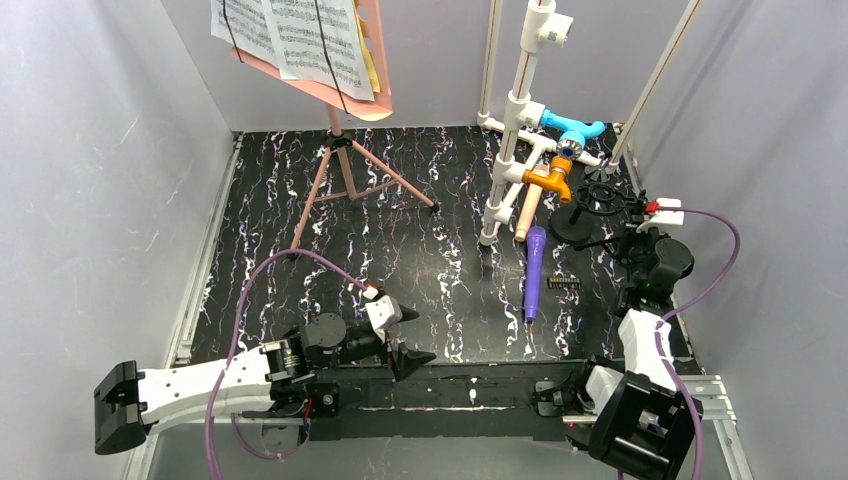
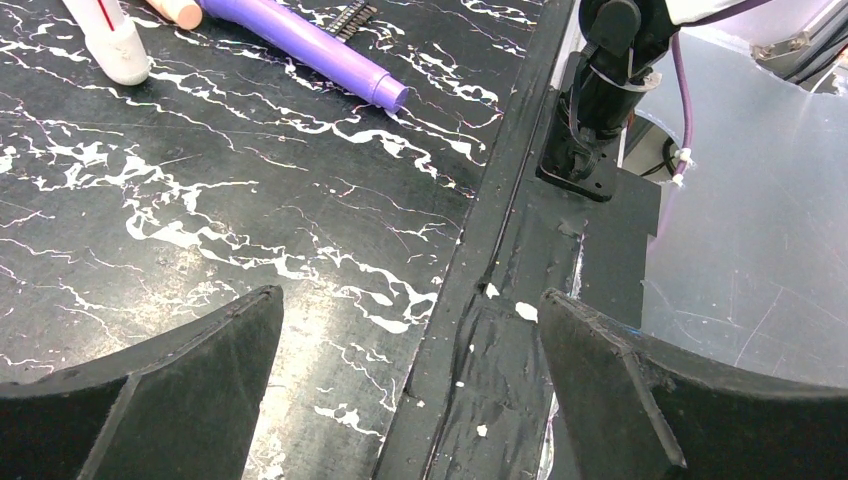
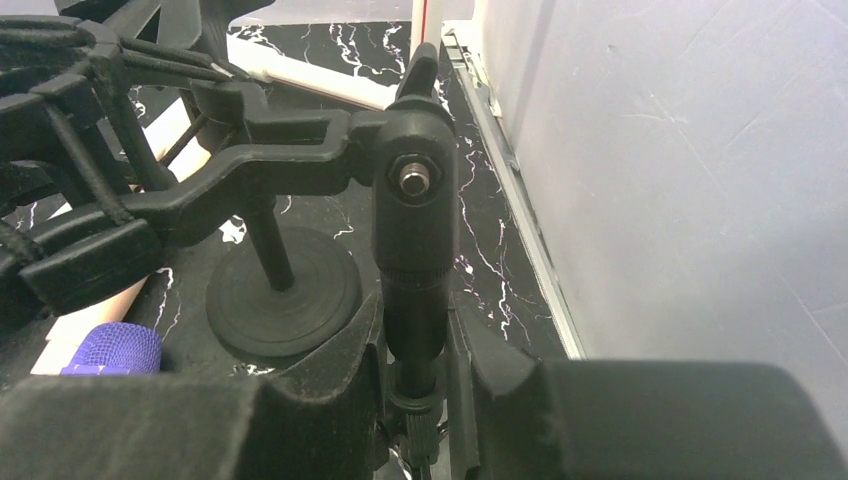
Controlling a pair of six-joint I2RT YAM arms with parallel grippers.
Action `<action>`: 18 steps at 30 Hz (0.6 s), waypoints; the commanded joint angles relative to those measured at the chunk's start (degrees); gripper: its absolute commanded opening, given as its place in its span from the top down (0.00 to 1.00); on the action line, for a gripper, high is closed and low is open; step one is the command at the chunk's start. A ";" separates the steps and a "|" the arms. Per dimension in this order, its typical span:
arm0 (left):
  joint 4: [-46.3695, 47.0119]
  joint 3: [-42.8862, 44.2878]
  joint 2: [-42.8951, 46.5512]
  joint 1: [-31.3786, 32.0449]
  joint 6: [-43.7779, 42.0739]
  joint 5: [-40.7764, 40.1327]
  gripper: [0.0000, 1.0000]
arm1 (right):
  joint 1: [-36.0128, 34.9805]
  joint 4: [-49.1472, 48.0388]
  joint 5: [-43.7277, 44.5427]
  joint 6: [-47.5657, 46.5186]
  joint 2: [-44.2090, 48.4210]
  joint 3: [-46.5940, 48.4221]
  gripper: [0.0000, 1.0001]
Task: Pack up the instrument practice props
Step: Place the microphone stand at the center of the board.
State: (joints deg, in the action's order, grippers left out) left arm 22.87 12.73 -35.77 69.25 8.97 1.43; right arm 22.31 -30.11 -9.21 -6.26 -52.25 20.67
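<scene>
Top external view: veined black marble-look table (image 1: 300,230), pink tripod-legged sheet-music holder (image 1: 335,125) upper left.
Smooth cylindrical purple microphone (image 1: 534,272) lies centre-right; right end effector (image 3: 415,335) pinches matte black stand stem (image 3: 413,200); left end effector (image 1: 422,335) spread wide.

Top of printed music pages (image 1: 310,35) off-frame

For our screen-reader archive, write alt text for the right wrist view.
The right gripper is shut on the upright stem of a black plastic jointed stand, whose clamp arm reaches left. Behind it sits a round black base disc on the black marbled tabletop, beside a purple mesh microphone head.
</scene>
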 commanded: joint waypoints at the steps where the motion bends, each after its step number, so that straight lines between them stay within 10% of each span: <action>1: -0.35 0.45 1.18 0.27 -0.95 -0.64 0.02 | 1.00 -9.29 -1.25 -0.33 0.10 0.19 0.99; 18: -0.99 0.23 2.24 0.27 -1.05 -0.64 0.02 | 2.26 -12.60 -4.12 -0.07 -3.17 -0.45 0.99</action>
State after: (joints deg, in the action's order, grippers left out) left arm 22.02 12.73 -34.17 69.25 8.97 1.43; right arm 24.12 -33.30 -12.14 -6.31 -55.16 19.68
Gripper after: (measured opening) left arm 0.981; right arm 0.289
